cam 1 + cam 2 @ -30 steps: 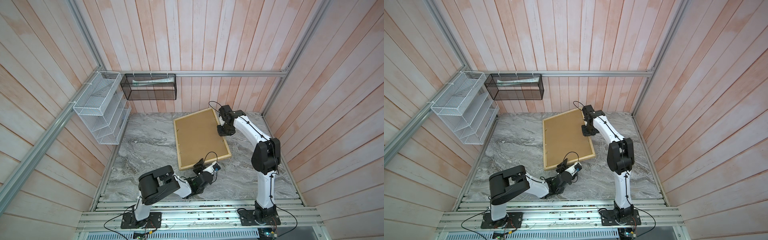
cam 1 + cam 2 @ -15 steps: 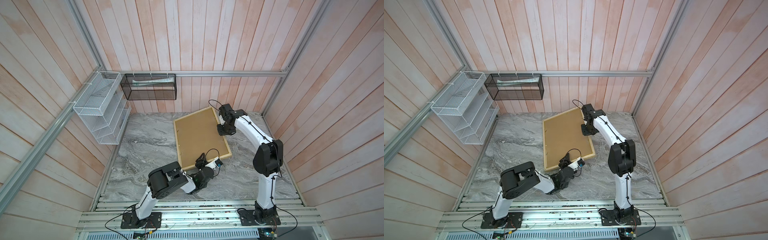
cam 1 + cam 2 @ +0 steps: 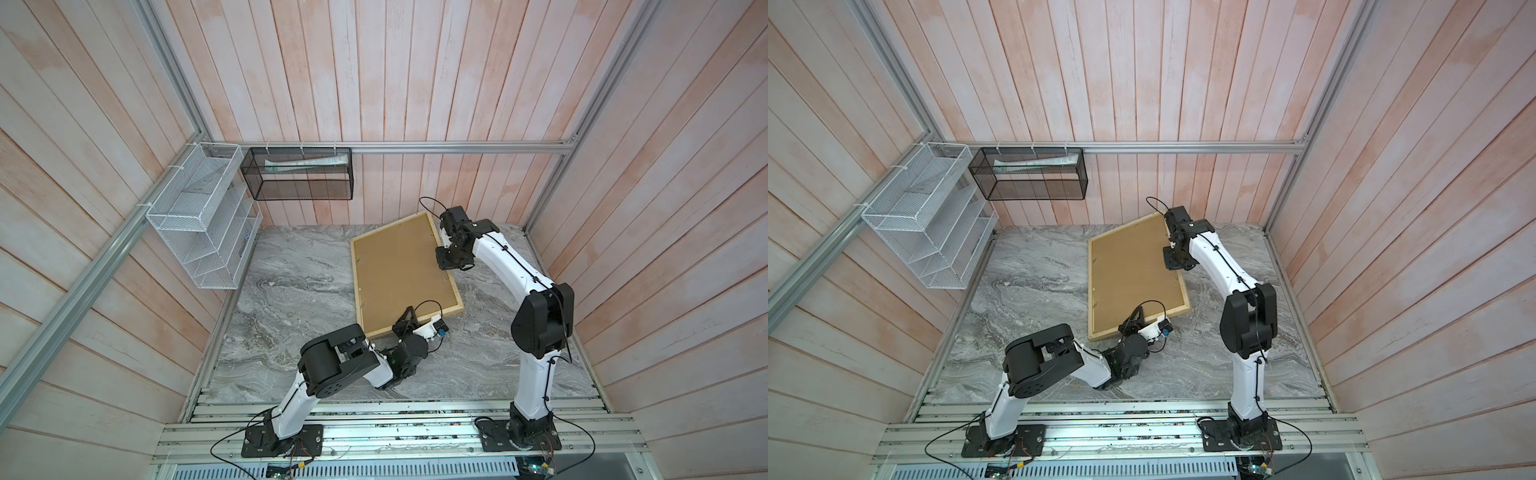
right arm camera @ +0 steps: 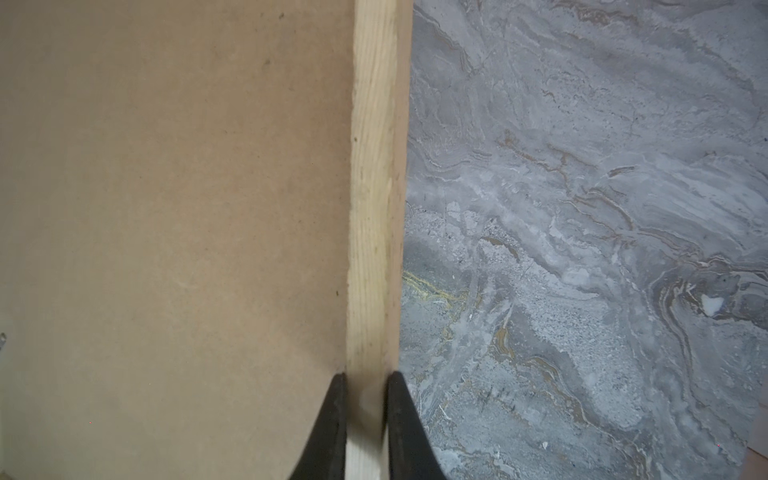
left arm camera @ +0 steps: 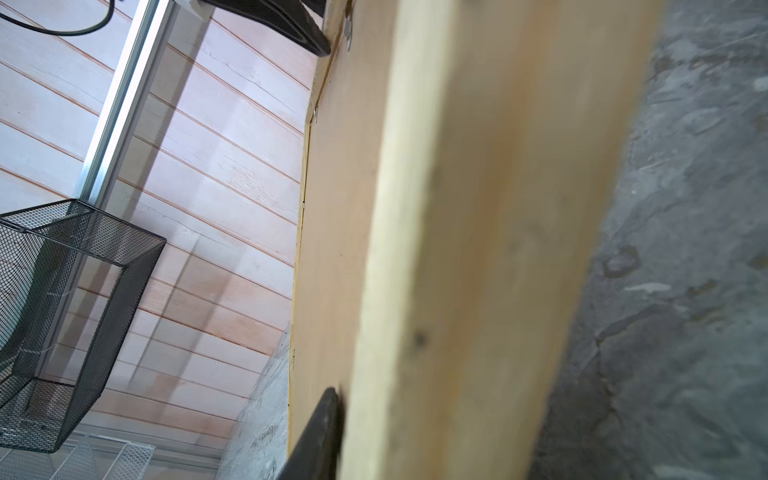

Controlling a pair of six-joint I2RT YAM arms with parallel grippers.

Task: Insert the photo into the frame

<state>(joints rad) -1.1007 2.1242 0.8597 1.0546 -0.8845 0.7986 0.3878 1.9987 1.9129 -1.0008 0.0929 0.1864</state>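
Frame: the frame (image 3: 451, 311) is held back-side up, tilted, with its right side lifted off the table (image 3: 299, 291), right of the middle and askew to the table's edges. One corner reaches toward the table's back edge.
Backing: a plain brown backing board (image 3: 399, 266) fills the opening from rail to rail.
Photo: not visible in any view. If it is in the frame, it is under the board, and I cannot tell.
Right claw: the right claw (image 4: 365, 386) is clenched on the frame's long rail, the one nearest the table's right edge, with one finger on each side of the wood.
Left claw: the left claw (image 3: 406, 321) is at the short rail nearest the table's front edge. One finger (image 5: 320, 432) lies against that rail and the other is hidden, so I cannot tell whether it grips.
Done, as judged: with the board seated, the loading looks finished or nearly so.
Left, as judged: securing the back, then probably turning the frame face up with both arms to show the picture.
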